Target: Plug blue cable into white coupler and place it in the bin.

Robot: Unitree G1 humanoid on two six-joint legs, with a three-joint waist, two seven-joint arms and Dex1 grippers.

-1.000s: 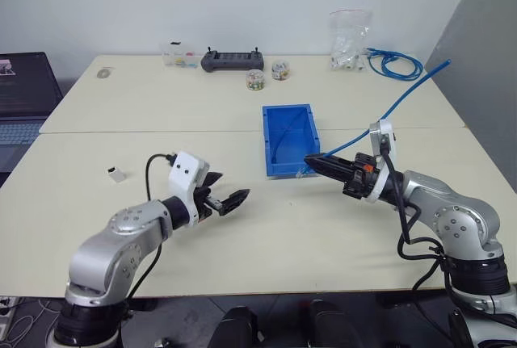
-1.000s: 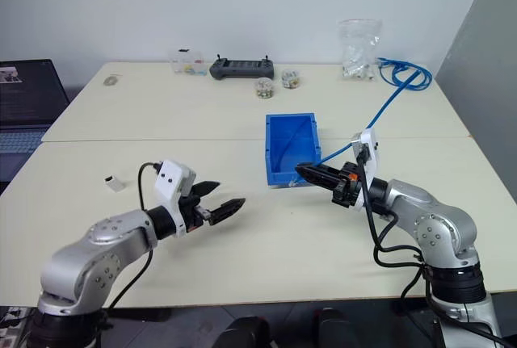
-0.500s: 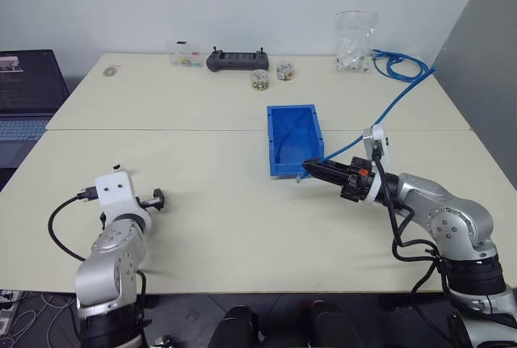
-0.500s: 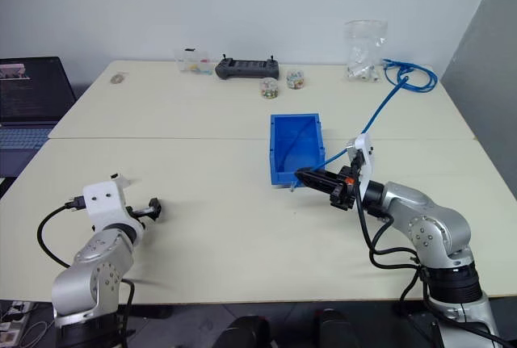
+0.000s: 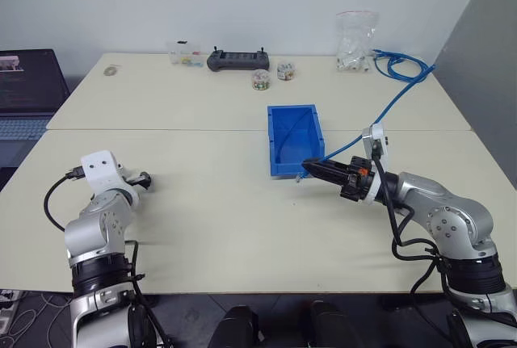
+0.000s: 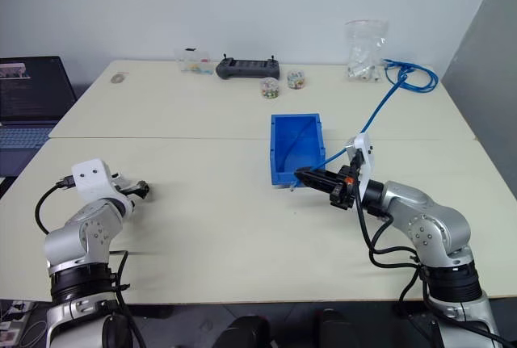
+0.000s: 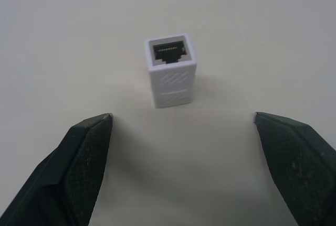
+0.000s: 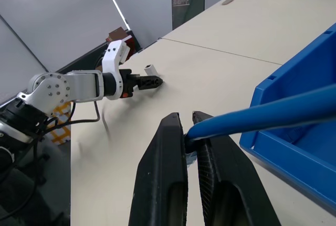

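The white coupler (image 7: 171, 69) is a small rectangular block of smooth moulded plastic with faint diagonal ribbing on its side and a dark socket showing metal contacts. It lies on the matte cream surface (image 5: 218, 203) at about 9 o'clock in the head view. The left end effector (image 7: 184, 158) sits just short of it, its textured black fingers (image 7: 86, 158) spread wide apart with nothing between them, the coupler not touched. The right end effector (image 8: 191, 131) is clamped together on the blue cable (image 8: 273, 111), a thin, glossy round cord. It hovers just before the lowered front lip of the bin (image 5: 292, 140), a bright blue rectangular plastic box near the centre.
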